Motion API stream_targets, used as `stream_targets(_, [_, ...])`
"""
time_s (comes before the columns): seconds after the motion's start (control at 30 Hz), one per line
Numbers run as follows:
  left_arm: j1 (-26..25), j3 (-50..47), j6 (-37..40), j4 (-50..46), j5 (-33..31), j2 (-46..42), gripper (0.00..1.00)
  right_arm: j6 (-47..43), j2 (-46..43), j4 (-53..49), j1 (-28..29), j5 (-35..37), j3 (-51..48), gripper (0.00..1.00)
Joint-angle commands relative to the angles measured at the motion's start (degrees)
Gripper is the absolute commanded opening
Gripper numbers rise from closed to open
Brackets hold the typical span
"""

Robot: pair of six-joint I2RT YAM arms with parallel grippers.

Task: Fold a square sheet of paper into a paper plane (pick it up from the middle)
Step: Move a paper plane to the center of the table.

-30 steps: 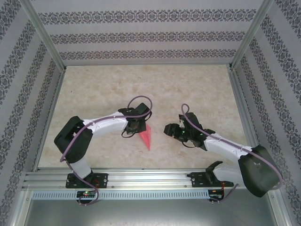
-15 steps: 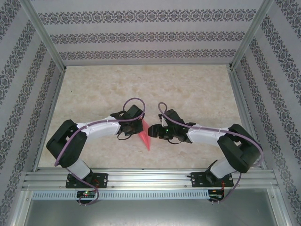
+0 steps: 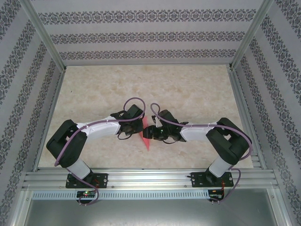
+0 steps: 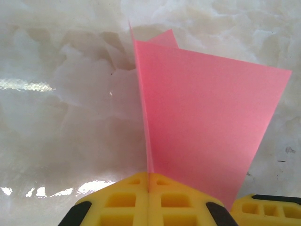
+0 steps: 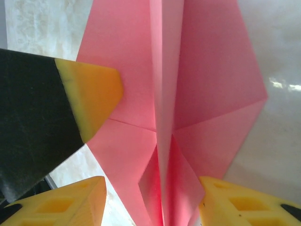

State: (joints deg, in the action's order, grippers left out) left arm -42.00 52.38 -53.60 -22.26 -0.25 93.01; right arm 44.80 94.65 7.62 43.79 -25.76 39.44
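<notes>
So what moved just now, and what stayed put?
The right pincer swung in leftward to the pink paper and now has its open jaws on either side of the folded ridge, not gripping yet. The left pincer stayed shut on the paper, which kept its place.

From overhead, most of the paper plane is covered mid-frame by the left gripper and right gripper, so folds can't be made out. In the right wrist view its ends are chopped off by the top and bottom edges.
</notes>
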Motion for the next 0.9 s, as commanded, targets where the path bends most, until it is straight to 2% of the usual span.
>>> stream_targets(0.0, [0.78, 0.0, 1.1, 1.08, 0.25, -1.25, 0.0, -0.98, 1.39, 2.81, 0.83, -1.29, 1.43, 0.53])
stream_targets(0.1, [0.77, 0.04, 1.13, 1.04, 0.25, -1.1, 0.0, -1.58, 2.1, 1.64, 1.42, -0.2, 2.04, 0.53])
stream_targets(0.47, [0.81, -0.26, 0.96, 1.24, 0.34, -1.3, 0.01, -3.74, 3.69, -2.86, 2.75, 6.12, 3.61, 0.36])
stream_targets(0.87, [0.86, -0.49, 0.69, 1.78, 0.78, -1.54, 0.03, -4.1, 5.81, -3.39, 3.39, 6.61, 5.12, 0.21])
